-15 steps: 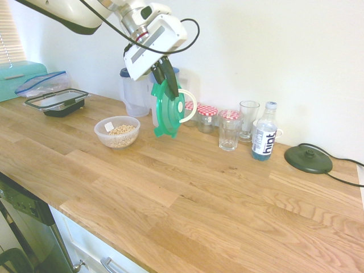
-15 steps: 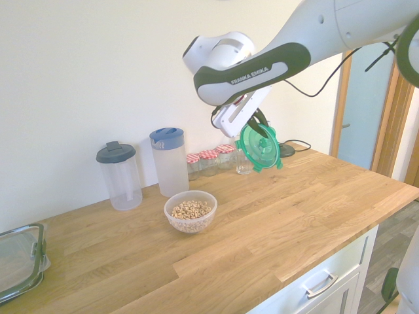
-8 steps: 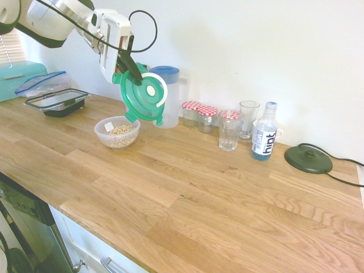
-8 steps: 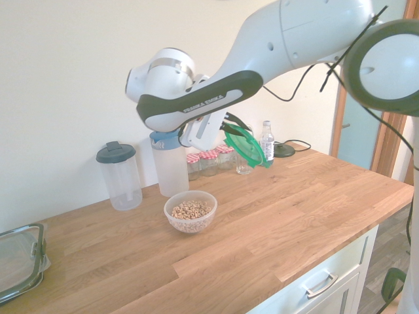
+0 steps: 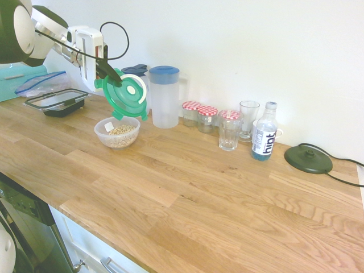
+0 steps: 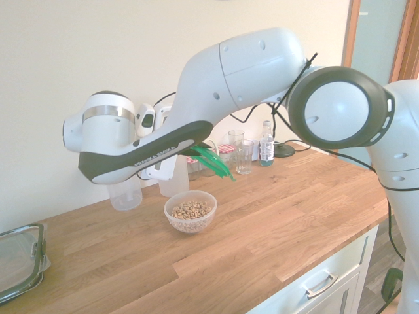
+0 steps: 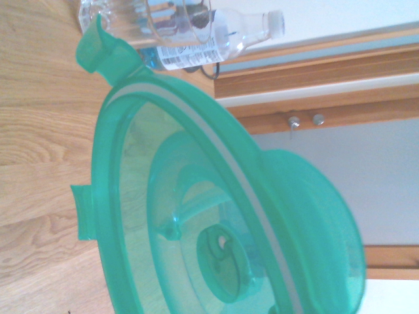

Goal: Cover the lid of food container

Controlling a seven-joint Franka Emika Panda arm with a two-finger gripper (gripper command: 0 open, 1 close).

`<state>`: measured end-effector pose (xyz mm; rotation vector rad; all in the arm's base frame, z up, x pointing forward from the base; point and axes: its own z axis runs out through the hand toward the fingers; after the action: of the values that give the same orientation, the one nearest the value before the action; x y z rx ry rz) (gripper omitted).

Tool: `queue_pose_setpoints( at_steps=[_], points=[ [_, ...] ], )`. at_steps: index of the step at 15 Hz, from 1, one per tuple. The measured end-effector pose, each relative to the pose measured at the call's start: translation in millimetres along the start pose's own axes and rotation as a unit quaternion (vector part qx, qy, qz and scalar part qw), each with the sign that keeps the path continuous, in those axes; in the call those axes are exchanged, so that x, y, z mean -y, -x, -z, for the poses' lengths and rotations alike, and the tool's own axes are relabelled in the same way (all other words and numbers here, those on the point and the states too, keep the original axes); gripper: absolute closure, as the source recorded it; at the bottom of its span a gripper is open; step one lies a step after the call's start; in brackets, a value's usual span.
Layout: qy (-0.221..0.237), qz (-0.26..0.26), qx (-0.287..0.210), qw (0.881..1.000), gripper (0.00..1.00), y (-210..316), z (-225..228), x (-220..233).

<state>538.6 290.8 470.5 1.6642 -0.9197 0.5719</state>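
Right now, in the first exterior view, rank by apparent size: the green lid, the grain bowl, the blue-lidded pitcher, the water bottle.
1. Blue-lidded pitcher, largest.
2. and 3. Green lid and grain bowl: look alike; lid is tilted, unranked.
4. Water bottle, smallest.

A pale plain wall (image 5: 273, 51) backs a wooden countertop (image 5: 199, 187); white drawers (image 6: 321, 284) sit below, brightly lit.

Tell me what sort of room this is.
Most likely a kitchen: a long wooden worktop with cabinet drawers below, two pitchers, red-lidded jars and drinking glasses along the wall, plus a bowl of cereal-like grains.
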Motion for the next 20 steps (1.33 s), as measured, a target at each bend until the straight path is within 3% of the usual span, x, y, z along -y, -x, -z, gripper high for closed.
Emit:
queue_pose_setpoints(
  at_steps=[3,8,20],
  points=[
    [0.018,0.003,-0.031,0.999,1.0,24,14,18],
    [0.043,0.014,-0.042,0.998,1.0,45,9,41],
    [0.045,0.025,-0.059,0.997,1.0,88,20,55]
  ],
)
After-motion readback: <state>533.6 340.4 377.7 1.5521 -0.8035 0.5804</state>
